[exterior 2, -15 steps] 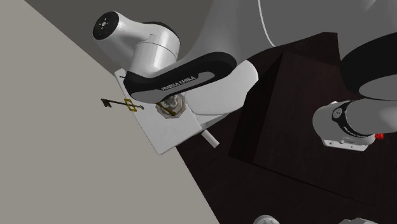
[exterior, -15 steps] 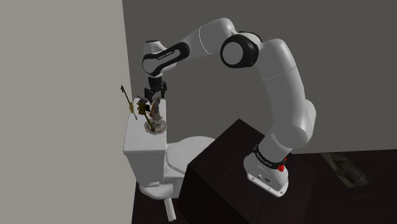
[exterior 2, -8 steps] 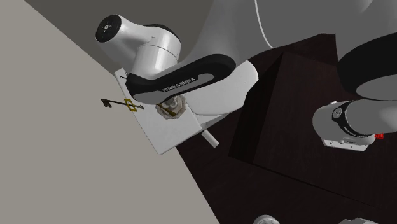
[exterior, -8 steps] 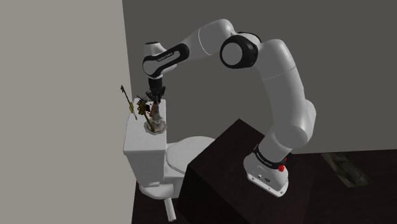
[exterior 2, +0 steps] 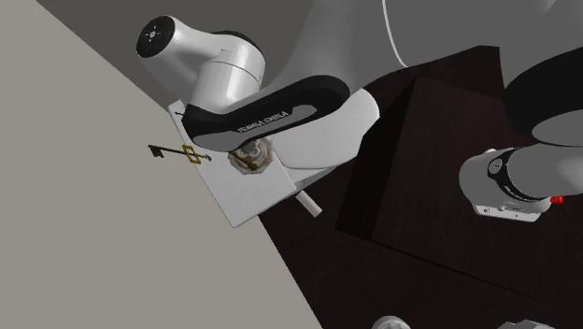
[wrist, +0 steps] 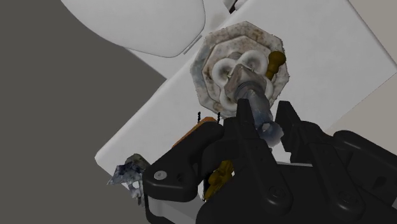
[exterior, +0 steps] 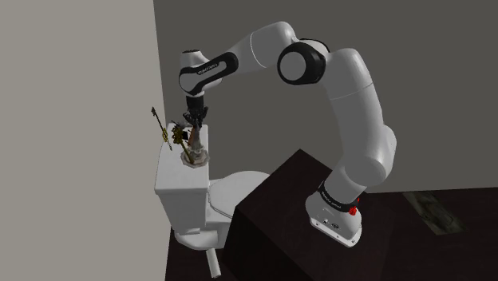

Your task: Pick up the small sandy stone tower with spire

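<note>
shoulder view: gold key [exterior: 162, 128] just beside pincer [exterior: 193, 126], on wall side; sandy tower [exterior: 194, 156] directly under pincer, base on white toilet tank lid [exterior: 171, 177]. second exterior view: arm's black link covers tower top, base edge peeks out beneath. wrist view: fingers [wrist: 244, 121] narrowly parted, pinching spire from both sides; octagonal base beyond fingertips, flat on lid; small grey jagged piece [wrist: 129, 175] off to pincer's side.
</note>
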{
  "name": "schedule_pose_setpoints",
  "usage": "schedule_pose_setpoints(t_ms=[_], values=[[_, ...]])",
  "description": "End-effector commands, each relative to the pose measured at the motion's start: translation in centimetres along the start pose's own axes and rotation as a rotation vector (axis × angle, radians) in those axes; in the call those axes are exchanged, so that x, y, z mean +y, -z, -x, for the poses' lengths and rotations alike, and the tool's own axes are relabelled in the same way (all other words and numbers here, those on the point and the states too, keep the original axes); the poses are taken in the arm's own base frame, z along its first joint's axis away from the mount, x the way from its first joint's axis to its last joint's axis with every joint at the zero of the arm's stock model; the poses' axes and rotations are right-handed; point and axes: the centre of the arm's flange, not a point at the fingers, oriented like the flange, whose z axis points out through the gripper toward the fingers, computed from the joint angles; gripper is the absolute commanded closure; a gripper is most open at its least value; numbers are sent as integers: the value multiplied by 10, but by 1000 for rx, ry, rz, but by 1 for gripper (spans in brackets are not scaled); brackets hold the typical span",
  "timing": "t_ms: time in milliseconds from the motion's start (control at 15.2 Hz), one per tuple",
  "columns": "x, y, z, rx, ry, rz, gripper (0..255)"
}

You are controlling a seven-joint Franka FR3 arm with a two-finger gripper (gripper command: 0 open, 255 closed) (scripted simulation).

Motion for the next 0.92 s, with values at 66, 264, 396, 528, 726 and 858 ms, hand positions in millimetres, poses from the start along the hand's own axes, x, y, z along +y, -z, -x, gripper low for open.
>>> schedule_pose_setpoints(t_ms=[66, 264, 396, 528, 726, 858], values=[[0, 15, 2, 1, 0, 0, 255], [0, 31, 4, 1, 0, 0, 255], [0, 41, 6, 1, 0, 0, 255], [-1, 52, 8, 1, 0, 0, 255], [-1, 67, 10, 1, 0, 0, 255], [-1, 68, 10, 1, 0, 0, 255]])
